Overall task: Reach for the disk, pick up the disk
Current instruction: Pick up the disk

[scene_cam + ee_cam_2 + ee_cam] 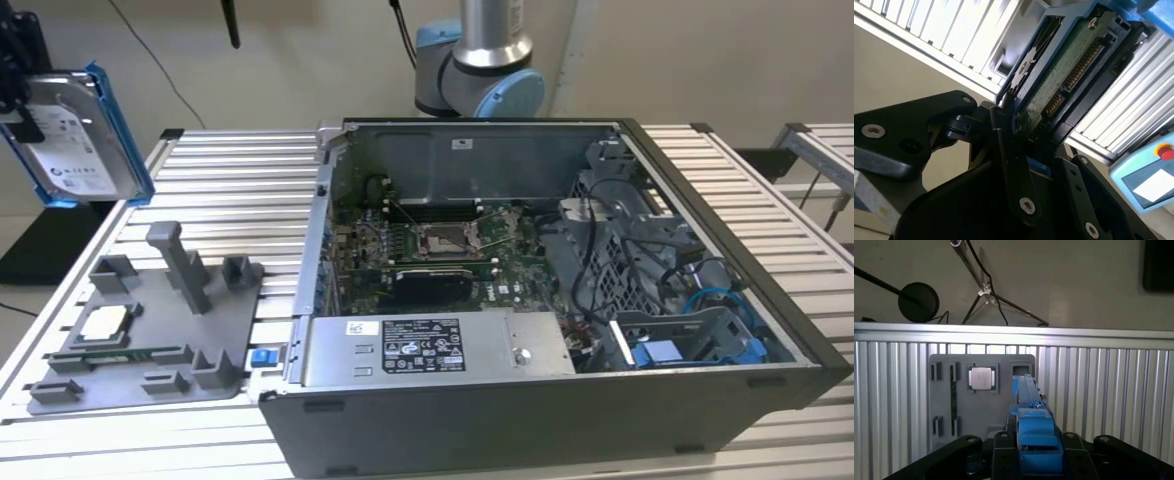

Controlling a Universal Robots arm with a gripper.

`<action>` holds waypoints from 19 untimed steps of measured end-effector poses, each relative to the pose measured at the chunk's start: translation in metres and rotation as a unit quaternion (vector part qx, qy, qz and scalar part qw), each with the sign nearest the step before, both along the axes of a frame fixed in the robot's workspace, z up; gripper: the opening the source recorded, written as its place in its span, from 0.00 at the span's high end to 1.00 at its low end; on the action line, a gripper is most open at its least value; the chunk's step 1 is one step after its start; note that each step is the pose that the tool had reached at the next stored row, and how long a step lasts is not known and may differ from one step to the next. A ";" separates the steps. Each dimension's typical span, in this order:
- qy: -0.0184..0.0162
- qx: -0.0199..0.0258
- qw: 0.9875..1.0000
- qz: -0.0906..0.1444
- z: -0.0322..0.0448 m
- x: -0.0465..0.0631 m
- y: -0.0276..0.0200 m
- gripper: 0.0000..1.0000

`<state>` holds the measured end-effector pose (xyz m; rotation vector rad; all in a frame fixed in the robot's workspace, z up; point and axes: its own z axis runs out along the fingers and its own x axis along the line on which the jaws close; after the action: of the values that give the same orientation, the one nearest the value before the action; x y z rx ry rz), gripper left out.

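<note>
The disk (78, 135), a silver-grey drive with a white label in a bright blue frame, hangs upright in the air above the table's far corner at the exterior view's left. My gripper (16, 98) is shut on its edge there. In the second wrist view the disk's green circuit side (1064, 70) sticks out from between the black fingers (1004, 125), with the gripper (1026, 125) clamped around it. In the first wrist view the disk (1030, 410) is edge-on, its blue frame held in the gripper (1033, 442).
A grey fixture plate (200, 340) with upright posts lies on the slatted table below, holding a small square CPU chip (107, 322). An open computer case (641, 400) takes up the exterior view's right. The arm's base (478, 75) stands behind it.
</note>
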<state>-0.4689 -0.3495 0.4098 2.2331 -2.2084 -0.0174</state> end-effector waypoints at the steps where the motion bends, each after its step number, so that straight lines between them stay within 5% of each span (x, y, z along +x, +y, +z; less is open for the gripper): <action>1: 0.000 0.000 1.000 0.000 0.0019 0.000 0.0000 1.00; 19: -0.001 0.000 1.000 0.000 0.0307 0.000 0.0000 1.00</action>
<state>-0.4689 -0.3495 0.4405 2.2344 -2.2095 -0.0147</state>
